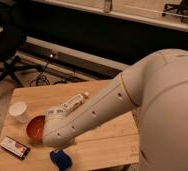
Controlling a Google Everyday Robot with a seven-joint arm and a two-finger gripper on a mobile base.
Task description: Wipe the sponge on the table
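Note:
The deep-blue sponge [61, 159] lies near the front edge of the light wooden table [112, 146]. My white arm reaches down from the right across the tabletop. Its wrist end [56, 134] sits directly over the sponge. The gripper [57, 149] is at the arm's tip, mostly hidden under the wrist, and it hovers above the sponge's top. The arm also covers the middle of the table.
An orange bowl [35, 128], a white cup [19, 111], a black-and-white packet [14, 147] and a white tube [75, 102] lie on the table's left half. An office chair [2, 55] and cables [42, 78] are on the dark floor behind.

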